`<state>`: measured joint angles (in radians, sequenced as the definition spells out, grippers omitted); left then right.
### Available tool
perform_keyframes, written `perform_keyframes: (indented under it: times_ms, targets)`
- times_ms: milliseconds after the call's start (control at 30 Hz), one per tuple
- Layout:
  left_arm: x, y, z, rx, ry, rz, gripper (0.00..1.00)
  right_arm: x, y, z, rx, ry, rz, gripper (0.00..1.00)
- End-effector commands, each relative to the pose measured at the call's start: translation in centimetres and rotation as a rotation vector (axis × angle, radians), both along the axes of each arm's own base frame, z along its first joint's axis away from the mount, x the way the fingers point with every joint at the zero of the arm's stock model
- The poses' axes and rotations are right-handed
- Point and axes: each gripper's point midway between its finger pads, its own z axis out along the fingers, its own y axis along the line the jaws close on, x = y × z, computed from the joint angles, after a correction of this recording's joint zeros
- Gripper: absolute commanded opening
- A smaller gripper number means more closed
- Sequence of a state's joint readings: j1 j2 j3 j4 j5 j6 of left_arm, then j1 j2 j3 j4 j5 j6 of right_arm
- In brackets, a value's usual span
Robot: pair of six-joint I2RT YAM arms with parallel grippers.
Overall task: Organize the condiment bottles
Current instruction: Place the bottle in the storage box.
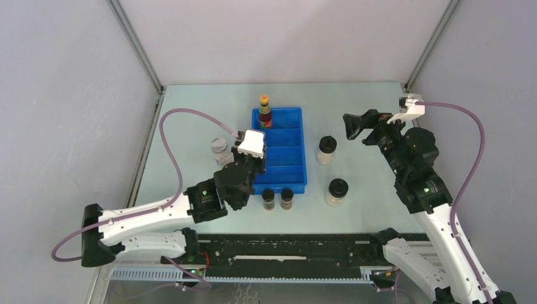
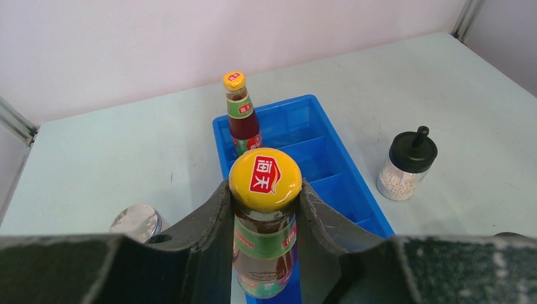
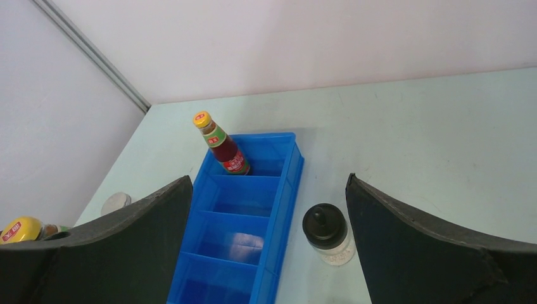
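My left gripper [image 2: 265, 187] is shut on a red sauce bottle with a yellow cap [image 2: 265, 179], gripping its neck upright over the left side of the blue tray [image 2: 329, 166]. In the top view this gripper [image 1: 252, 152] hides the bottle. A second red sauce bottle [image 1: 265, 113] stands in the tray's far compartment. A grey-lidded jar [image 1: 219, 149] stands left of the tray. Two pale black-lidded jars [image 1: 327, 149] [image 1: 336, 192] stand to its right. Two tiny dark jars [image 1: 268, 199] [image 1: 287, 198] stand at its near end. My right gripper [image 1: 356, 128] is open and empty, raised to the right.
The blue tray [image 1: 294, 142] lies lengthwise mid-table, its other compartments bare. In the right wrist view the gripper [image 3: 268, 179] looks down on the tray [image 3: 288, 190] and a pale jar [image 3: 326, 232]. Grey walls enclose the table on three sides.
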<state>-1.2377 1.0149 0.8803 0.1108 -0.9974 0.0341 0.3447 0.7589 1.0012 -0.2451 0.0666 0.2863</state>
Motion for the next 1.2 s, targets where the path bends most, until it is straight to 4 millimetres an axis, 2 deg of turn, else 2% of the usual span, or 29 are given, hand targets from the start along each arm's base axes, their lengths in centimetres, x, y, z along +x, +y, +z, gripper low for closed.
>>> perform_keyframes:
  times_ms: [0, 400, 1167]
  targets:
    - [1.1, -0.8, 6.5, -0.185, -0.079, -0.048, 0.00, 0.7, -0.3, 1.0, 0.010, -0.041, -0.009, 1.00]
    - [5.0, -3.3, 6.7, -0.178, -0.072, -0.098, 0.00, 2.9, -1.0, 0.6, 0.027, -0.030, -0.038, 1.00]
    - [12.7, -7.4, 9.1, -0.278, -0.102, -0.200, 0.00, 7.7, -1.4, -0.2, 0.032, -0.002, -0.079, 1.00]
